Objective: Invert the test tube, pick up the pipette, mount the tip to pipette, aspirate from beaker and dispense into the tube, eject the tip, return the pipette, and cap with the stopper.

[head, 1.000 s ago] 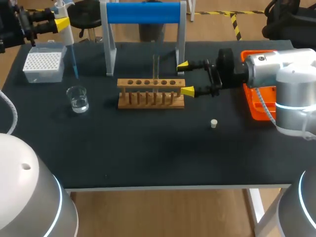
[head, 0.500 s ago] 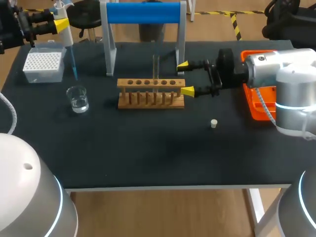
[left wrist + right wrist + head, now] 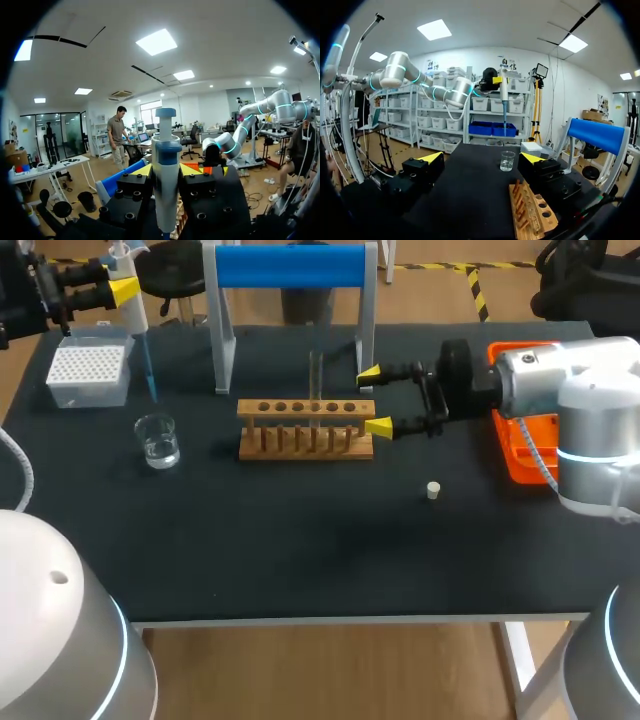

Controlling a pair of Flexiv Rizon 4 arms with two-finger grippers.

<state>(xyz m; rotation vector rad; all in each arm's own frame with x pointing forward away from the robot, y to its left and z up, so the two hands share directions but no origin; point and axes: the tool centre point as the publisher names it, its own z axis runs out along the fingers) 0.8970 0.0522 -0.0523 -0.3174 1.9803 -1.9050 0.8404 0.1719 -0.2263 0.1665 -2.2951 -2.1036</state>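
Hardly anything had shifted over the last second: both arms kept their places. The left gripper was closed on the pipette's body, fingers pressing it from both sides, and held it upright at the far left of the table. Its thin tip hung down between the tip box and the near leg of the blue-topped stand. Just in front of the tip stood the beaker with a little clear liquid in it. The right gripper sat at the right end of the wooden rack, its yellow fingers spread wide and gripping nothing. The test tube stood upright in one of the rack's middle holes. The small pale stopper lay alone on the table, nearer the front and well apart from the rack. An orange tray showed beneath the right arm.
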